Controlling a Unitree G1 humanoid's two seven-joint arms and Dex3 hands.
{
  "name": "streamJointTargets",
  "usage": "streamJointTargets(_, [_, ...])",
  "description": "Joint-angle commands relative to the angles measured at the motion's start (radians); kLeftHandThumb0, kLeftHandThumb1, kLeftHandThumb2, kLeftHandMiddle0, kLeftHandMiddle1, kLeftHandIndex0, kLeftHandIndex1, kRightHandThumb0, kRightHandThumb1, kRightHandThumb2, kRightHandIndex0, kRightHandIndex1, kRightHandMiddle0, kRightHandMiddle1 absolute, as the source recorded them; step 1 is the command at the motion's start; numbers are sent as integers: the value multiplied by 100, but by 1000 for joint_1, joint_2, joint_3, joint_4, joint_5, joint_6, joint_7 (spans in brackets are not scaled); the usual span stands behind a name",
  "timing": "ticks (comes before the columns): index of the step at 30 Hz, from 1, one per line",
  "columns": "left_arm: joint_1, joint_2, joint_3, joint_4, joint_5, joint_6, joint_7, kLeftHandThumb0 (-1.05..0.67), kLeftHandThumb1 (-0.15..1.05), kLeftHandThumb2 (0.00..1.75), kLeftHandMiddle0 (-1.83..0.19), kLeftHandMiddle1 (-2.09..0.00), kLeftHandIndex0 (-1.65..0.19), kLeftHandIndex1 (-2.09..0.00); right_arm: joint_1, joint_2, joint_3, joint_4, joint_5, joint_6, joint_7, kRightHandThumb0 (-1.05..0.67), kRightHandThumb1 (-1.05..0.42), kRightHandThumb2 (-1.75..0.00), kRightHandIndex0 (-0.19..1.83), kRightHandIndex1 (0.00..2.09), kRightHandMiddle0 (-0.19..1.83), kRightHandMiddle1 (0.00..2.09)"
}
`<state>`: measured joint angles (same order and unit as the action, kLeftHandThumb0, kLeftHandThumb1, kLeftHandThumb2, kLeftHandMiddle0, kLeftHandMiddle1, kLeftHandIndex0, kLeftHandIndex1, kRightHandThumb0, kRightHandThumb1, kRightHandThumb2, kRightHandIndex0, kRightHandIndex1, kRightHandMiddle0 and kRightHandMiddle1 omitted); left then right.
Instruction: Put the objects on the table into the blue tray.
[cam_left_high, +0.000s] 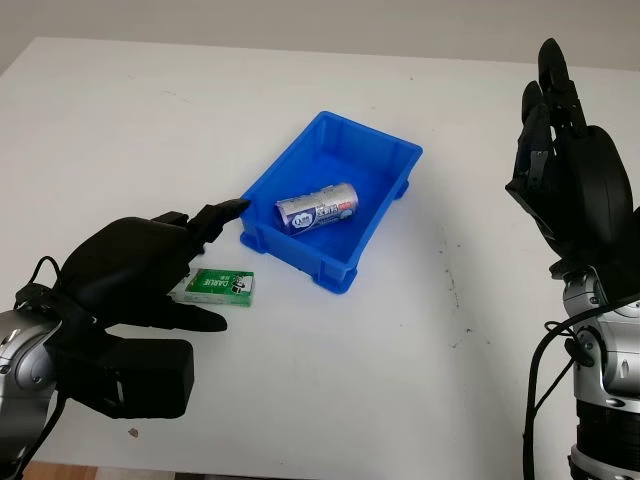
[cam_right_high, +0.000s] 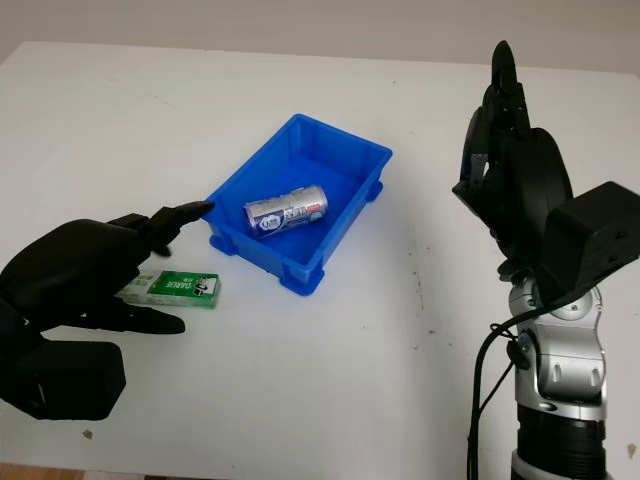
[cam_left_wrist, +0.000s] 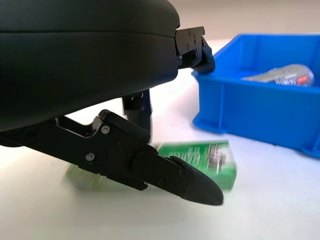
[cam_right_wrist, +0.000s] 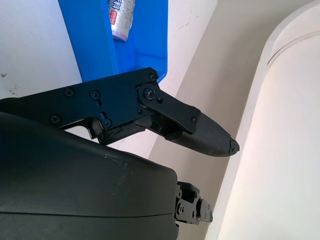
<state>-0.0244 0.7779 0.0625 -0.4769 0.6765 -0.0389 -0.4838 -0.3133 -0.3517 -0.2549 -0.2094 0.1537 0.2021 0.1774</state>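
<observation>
Nearest, the left robot hand (cam_left_high: 150, 275) hovers low over the white table (cam_left_high: 120, 140) near its front left corner, open and holding nothing; its glossy black shell arches over a flat green cardboard box (cam_left_high: 222, 286), one finger beside it. Raised at the right edge, the right robot hand (cam_left_high: 560, 160) is open, fingers upward. Mid-table sits the rectangular blue plastic tray (cam_left_high: 385, 200), a cylindrical silver can (cam_left_high: 318, 208) lying inside.

You see a blue tray (cam_left_high: 375, 215), silver printed can (cam_left_high: 317, 208), green-and-white box (cam_left_high: 222, 286), white desk (cam_left_high: 120, 130), black fingers (cam_left_high: 218, 215).
</observation>
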Motion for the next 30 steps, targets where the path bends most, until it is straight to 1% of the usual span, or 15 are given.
streamJointTargets(1, [21,5,-28,11,7,-22,-8,-49,91,5,-51,-209,1,-208,7,-11,-4,-12,-1,-9,4,-60,-105,-89,-19,0,-19,0])
streamJointTargets(4, [16,8,-31,31,20,-42,5,-39,91,5,-40,-209,9,-209,7,-13,-5,-8,4,-13,15,-60,-105,-90,-19,0,-19,0])
streamJointTargets(5, [17,5,-31,51,32,-71,44,-31,90,5,-29,-209,11,-209,6,-11,-6,-6,3,-20,16,-60,-105,-90,-19,0,-19,0])
streamJointTargets(7, [18,2,-32,82,58,-114,105,-22,89,5,-23,-209,9,-209,4,-9,-8,-5,3,-24,16,-60,-105,-89,-19,0,-19,0])
streamJointTargets(8, [17,3,-37,100,75,-134,134,-15,93,6,-14,-209,15,-209,4,-7,-8,-7,5,-22,15,-60,-105,-89,-19,0,-19,0])
streamJointTargets(11, [7,12,-53,147,137,-179,203,-2,99,6,15,-209,19,-209,3,-11,-7,-6,10,-27,24,-62,-105,-89,-19,0,-19,0])
streamJointTargets(14, [-9,12,-62,181,168,-196,231,3,99,5,19,-209,19,-209,2,-15,-7,-5,10,-29,34,-63,-105,-89,-19,0,-19,0])
streamJointTargets(17, [-26,12,-68,207,200,-210,269,3,99,5,19,-209,19,-209,0,-13,-8,-4,11,-34,37,-63,-105,-89,-19,0,-19,0])
streamJointTargets(20, [-37,0,-61,235,181,-237,323,5,100,6,19,-209,19,-209,-2,-13,-9,-1,15,-39,41,-62,-105,-89,-19,0,-19,0])
streamJointTargets(23, [-52,1,-39,255,170,-279,410,1,102,7,19,-209,19,-209,-6,-18,-8,2,12,-37,44,-63,-105,-89,-19,0,-19,0])
streamJointTargets(25, [-61,-28,-5,281,100,-331,498,-4,103,7,19,-209,19,-209,-8,-19,-7,1,11,-35,43,-62,-105,-90,-19,0,-19,0])
streamJointTargets(27, [-65,-27,28,288,60,-375,557,-7,104,7,19,-209,19,-209,-9,-19,-7,-3,12,-30,43,-61,-105,-90,-19,0,-19,0])
streamJointTargets(28, [-66,-9,58,278,35,-393,562,-16,105,8,19,-194,19,-177,-10,-19,-6,-5,12,-26,41,-60,-105,-91,-19,0,-19,0])
streamJointTargets(29, [-66,3,81,271,17,-407,564,-21,103,7,17,-154,13,-135,-11,-20,-5,-6,11,-24,39,-59,-105,-91,-19,0,-19,0])
streamJointTargets(30, [-66,12,106,263,-2,-417,563,-24,102,6,15,-133,8,-112,-11,-24,-4,-2,12,-30,47,-58,-105,-92,-19,0,-19,0])
